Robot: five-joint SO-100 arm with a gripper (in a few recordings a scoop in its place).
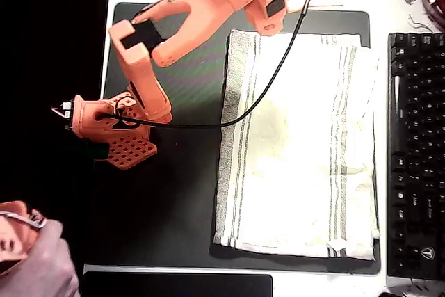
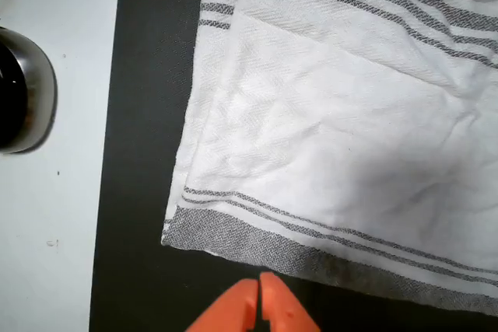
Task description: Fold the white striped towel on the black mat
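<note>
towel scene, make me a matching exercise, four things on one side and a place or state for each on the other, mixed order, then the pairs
Things
1. towel
2. mat
3. keyboard
4. gripper

Place or state
a. shut, over the mat just off the towel's striped edge
b. black, under the towel
c. at the right edge in the overhead view
d. lying flat on the mat

Pairs: 1-d, 2-b, 3-c, 4-a
</note>
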